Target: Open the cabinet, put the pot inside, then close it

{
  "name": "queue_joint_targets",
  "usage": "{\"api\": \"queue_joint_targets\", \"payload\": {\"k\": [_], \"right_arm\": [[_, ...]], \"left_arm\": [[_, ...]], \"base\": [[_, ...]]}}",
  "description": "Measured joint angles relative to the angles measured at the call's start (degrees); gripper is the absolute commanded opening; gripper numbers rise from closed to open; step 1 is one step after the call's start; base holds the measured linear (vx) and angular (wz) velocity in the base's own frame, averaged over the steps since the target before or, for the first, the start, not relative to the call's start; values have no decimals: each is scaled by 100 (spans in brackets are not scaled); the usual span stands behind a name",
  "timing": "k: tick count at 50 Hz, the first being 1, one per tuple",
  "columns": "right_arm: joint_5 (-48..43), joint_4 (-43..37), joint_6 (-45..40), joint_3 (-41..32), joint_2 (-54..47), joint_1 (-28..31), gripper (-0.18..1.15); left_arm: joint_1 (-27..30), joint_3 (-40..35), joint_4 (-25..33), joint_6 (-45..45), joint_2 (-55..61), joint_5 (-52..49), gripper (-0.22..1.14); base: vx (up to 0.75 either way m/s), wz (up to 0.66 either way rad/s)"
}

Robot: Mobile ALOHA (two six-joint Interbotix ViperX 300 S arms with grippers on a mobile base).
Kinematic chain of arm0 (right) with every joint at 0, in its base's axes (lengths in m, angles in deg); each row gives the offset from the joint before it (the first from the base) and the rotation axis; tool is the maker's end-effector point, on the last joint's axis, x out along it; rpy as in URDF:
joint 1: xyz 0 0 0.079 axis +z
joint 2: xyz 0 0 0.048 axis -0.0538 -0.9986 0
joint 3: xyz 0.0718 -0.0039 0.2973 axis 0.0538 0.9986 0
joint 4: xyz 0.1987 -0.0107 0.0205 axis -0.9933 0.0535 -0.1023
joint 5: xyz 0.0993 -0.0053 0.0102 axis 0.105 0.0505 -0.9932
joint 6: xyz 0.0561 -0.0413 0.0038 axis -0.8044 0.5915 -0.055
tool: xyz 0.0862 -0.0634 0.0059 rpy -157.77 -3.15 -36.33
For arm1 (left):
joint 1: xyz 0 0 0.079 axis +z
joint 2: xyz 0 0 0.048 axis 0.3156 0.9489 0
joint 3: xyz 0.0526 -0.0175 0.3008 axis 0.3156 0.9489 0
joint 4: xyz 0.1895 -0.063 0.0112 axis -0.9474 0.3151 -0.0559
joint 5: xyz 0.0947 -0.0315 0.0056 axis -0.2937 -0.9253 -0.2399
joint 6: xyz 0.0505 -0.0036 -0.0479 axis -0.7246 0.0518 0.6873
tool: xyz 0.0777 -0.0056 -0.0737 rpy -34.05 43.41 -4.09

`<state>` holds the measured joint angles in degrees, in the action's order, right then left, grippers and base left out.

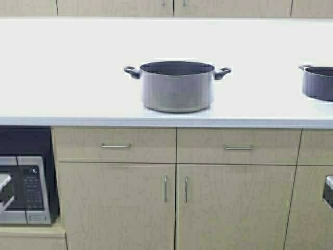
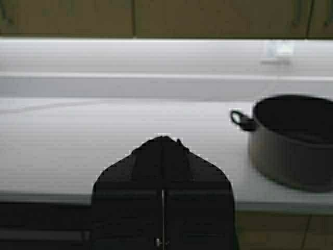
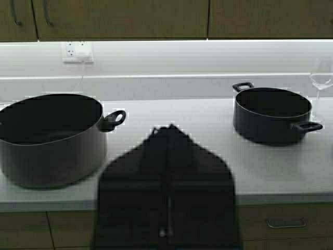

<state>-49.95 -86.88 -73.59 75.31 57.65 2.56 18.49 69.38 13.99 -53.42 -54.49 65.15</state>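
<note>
The pot, wide grey brushed metal with two dark loop handles, stands lidless on the white counter at its middle. It also shows in the left wrist view and the right wrist view. The cabinet hangs above the counter; only the bottom of its two shut doors shows, and the right wrist view shows them shut too. My left gripper and right gripper are shut and empty, held low in front of the counter edge, either side of the pot.
A darker bluish-grey pot stands on the counter at the right, with a wine glass beside it. Base units with drawers and doors lie below. A microwave sits at lower left. A wall socket is behind the pot.
</note>
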Motion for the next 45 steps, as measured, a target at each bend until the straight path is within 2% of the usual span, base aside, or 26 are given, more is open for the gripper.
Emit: {"api": "queue_joint_targets", "payload": {"k": [5, 13, 45], "right_arm": [[18, 0, -18, 53, -26, 0, 9], [62, 0, -26, 62, -62, 0, 5], [105, 0, -26, 62, -360, 0, 6]], "left_arm": [[-9, 70, 9, 35, 97, 193, 7], [-26, 123, 9, 53, 290, 334, 2], [-26, 237, 9, -26, 316, 343, 2]], "base": [[7, -2], [14, -2], [20, -2]]}}
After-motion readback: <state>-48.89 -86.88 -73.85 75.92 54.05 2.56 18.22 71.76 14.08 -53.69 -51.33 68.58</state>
